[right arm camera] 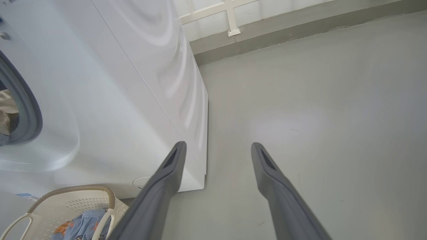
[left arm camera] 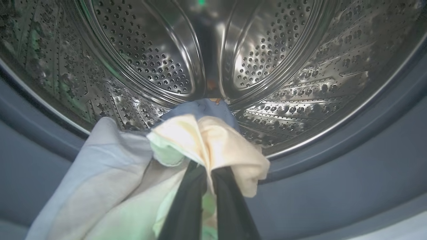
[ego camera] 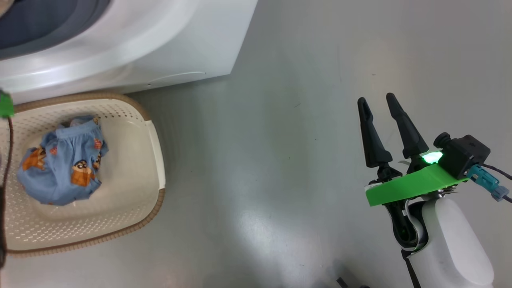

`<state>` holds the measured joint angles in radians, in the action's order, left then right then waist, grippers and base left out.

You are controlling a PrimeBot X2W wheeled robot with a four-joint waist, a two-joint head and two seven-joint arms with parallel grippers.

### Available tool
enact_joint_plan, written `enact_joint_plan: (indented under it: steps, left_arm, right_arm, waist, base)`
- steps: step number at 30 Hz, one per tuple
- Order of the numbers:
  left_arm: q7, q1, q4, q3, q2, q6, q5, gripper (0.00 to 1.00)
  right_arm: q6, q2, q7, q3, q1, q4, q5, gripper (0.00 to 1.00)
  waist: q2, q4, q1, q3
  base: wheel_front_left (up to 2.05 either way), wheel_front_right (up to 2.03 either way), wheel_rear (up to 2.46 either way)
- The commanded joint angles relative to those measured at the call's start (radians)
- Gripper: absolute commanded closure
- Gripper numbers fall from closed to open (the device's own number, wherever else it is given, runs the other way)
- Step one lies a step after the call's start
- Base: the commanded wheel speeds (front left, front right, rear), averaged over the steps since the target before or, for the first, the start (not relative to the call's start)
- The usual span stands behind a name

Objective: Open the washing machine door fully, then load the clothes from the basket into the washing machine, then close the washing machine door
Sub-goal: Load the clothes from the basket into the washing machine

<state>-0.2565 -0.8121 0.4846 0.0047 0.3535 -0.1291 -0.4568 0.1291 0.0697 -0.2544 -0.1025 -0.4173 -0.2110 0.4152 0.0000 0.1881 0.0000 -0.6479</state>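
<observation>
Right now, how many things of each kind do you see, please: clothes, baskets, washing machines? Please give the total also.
Clothes: 3 (blue garment in the basket; blue garment in the drum; cream cloth bundle at the drum mouth, counted as one)
Basket: 1
Washing machine: 1
Total: 5

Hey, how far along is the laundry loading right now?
Done: the washing machine stands open. In hand: the left gripper is shut on a cream-lined garment at the drum. Left: the blue printed garment in the basket, then closing the door. The right gripper hangs open, idle.
</observation>
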Motion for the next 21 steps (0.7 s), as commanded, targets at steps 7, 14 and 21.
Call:
enact_joint_plan:
  steps: [7, 14, 21]
  left_arm:
    - [0.014, -0.254, 0.242, -0.118, 0.090, -0.002, -0.080, 1.00]
    - [0.000, -0.457, 0.379, -0.205, 0.133, -0.002, -0.083, 1.00]
    - [-0.005, -0.451, 0.345, -0.131, 0.139, -0.001, 0.001, 1.00]
  right_arm:
    - [0.002, -0.013, -0.007, -0.032, 0.010, 0.017, 0.008, 0.00]
    - [0.002, -0.018, -0.007, -0.044, 0.016, 0.016, 0.019, 0.00]
    - [0.002, -0.019, -0.007, -0.056, 0.019, 0.018, 0.038, 0.00]
  waist:
    - [0.0000, 0.032, 0.0000, 0.003]
    - [0.0000, 0.073, 0.0000, 0.003]
    - [0.0000, 0.097, 0.0000, 0.002]
  base:
    - [0.00, 0.00, 0.00]
    - [0.00, 0.00, 0.00]
    - [0.00, 0.00, 0.00]
